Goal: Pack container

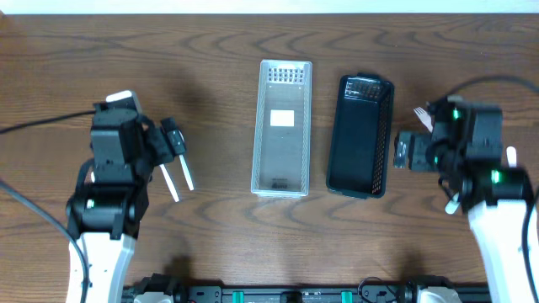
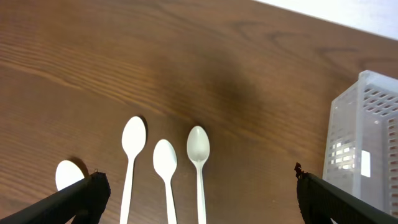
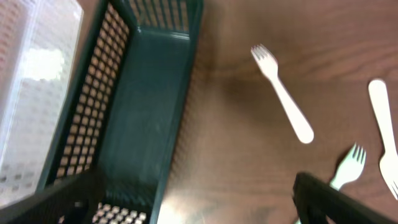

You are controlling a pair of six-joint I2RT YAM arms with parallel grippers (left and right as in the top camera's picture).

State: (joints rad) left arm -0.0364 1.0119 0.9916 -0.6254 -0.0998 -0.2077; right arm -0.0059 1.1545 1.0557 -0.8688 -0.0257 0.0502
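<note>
- Left claw [image 2: 202,186] hangs over the tabletop [image 1: 210,50], its fingers [image 2: 81,196] spread wide apart and gripping nothing.
- Below it lie three white spoons [image 2: 165,165] side by side, close but not touching, with their bowls toward the far side and their handles running back under the claw.
- One more white bowl [image 2: 67,174] peeks out beside the left finger; the rest of it is hidden.
- Right claw [image 3: 196,186] is also spread wide and holds nothing. It hovers over bare wood just right of the black bin [image 1: 358,147].
- Clear bin [image 1: 282,160] stands mid-tabletop, its long sides running near to far, with a white label [image 1: 282,119] on its floor.
- Black bin stands just right of the clear one, almost parallel and not touching it; its floor is bare.
- Right of the black bin lie two white forks [image 3: 283,93]. The first has its tines toward the far left, and the second fork [image 3: 349,163] lies near the right finger.
- A white handle [image 3: 382,118] lies at the right edge; I cannot tell what kind of utensil it is.
</note>
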